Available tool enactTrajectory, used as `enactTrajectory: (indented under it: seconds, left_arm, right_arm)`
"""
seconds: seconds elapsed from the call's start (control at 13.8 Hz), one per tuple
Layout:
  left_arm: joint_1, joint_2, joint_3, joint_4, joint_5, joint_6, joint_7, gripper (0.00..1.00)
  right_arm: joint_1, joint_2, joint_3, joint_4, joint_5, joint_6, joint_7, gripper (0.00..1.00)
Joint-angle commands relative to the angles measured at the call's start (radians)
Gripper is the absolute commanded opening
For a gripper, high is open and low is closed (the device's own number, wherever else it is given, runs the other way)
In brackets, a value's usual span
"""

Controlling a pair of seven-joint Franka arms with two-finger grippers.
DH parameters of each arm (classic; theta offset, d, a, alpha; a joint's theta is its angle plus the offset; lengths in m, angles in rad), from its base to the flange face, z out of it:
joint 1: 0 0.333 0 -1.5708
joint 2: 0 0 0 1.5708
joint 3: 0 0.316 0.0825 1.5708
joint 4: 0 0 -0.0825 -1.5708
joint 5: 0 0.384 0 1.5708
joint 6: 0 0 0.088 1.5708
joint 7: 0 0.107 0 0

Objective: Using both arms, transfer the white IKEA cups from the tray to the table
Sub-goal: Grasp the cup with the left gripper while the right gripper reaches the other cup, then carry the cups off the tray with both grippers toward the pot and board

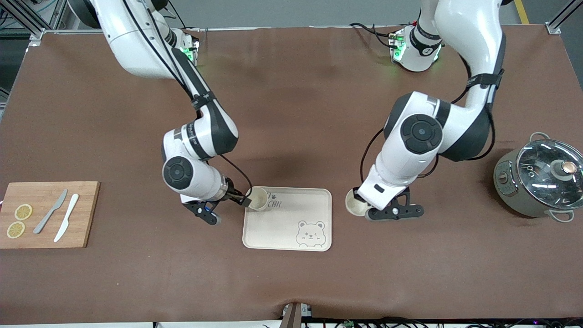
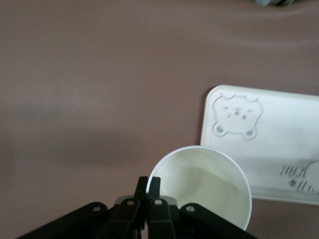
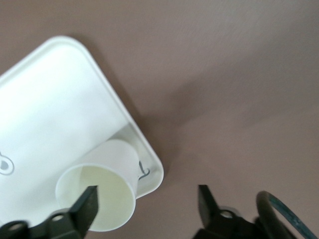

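Observation:
One white cup stands upright on the corner of the bear-printed tray that lies farthest from the front camera, toward the right arm's end. My right gripper is open at this cup. One finger sits over the cup's mouth and the other is well outside it, off the tray. The second white cup is beside the tray's edge toward the left arm's end. My left gripper is shut on its rim, and the cup's hollow faces the camera.
A wooden cutting board with two lemon slices, a grey knife and a white knife lies at the right arm's end. A grey pot with a glass lid stands at the left arm's end.

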Motion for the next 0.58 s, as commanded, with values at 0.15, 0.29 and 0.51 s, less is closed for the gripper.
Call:
enactTrajectory:
  seconds: [0.15, 0.29, 0.51]
  left_arm:
    - [0.121, -0.188, -0.009, -0.249, 0.025, -0.016, 0.081, 0.00]
    - [0.190, -0.242, -0.009, -0.331, 0.014, -0.013, 0.167, 0.00]
    - [0.226, -0.261, -0.009, -0.412, 0.014, 0.008, 0.195, 0.00]
  right_arm:
    - [0.054, 0.029, -0.010, -0.018, 0.003, 0.075, 0.045, 0.59]
    - [0.063, 0.040, -0.010, -0.020, 0.004, 0.091, 0.062, 0.23]
    - [0.057, 0.038, -0.010, -0.015, 0.007, 0.089, 0.062, 0.00]
